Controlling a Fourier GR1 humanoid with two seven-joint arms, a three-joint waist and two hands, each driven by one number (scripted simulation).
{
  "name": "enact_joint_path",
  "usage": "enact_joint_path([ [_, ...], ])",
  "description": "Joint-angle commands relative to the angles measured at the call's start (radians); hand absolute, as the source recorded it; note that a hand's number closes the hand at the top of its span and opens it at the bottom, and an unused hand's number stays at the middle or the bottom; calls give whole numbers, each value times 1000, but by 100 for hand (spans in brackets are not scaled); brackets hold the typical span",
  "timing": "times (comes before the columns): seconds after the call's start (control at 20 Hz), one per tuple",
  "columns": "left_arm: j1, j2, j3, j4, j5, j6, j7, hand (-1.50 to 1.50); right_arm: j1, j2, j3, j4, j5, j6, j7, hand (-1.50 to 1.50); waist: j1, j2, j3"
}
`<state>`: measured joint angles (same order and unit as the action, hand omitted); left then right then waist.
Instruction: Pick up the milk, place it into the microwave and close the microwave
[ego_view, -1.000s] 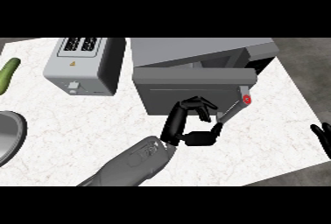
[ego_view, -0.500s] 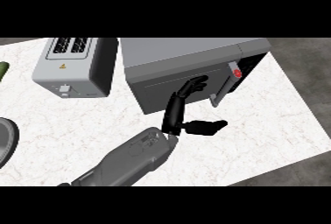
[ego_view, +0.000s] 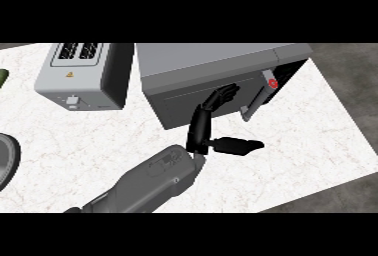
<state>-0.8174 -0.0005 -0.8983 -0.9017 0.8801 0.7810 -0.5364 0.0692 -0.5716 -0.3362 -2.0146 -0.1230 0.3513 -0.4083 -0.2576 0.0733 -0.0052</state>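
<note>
The left hand is open: its fingers stretch straight up and lie against the microwave door, while the thumb sticks out sideways to the right over the counter. The door stands nearly shut, a narrow gap showing at its right edge beside the handle and a red button. The milk is hidden; presumably inside, but I cannot tell. Left of the hand, beside the microwave, stands a toaster.
</note>
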Motion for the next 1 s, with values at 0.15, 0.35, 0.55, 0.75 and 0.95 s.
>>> enact_joint_path([
  [0.15, -79, 0, 60, 80, 62, 17, -28, -150, -54, -24, -6, 30, 14, -10, 10, 150, -1, 17, 1],
  [0.35, -82, 0, 53, 86, 85, 12, -53, -150, -74, -27, 1, 48, 13, -11, 21, 150, -1, 19, 1],
  [0.55, -80, 0, 55, 104, 109, 4, -70, -150, -101, -39, -13, 69, 8, -13, 20, 150, -3, 20, 2],
  [0.75, -84, 0, 40, 86, 124, 2, -83, -150, -90, 99, 87, 145, -227, 52, 65, -150, 12, 27, 6],
  [0.95, -94, 0, 39, 94, 143, 0, -100, -150, -112, 92, 87, 187, -283, 78, 84, -150, 1, 27, 5],
])
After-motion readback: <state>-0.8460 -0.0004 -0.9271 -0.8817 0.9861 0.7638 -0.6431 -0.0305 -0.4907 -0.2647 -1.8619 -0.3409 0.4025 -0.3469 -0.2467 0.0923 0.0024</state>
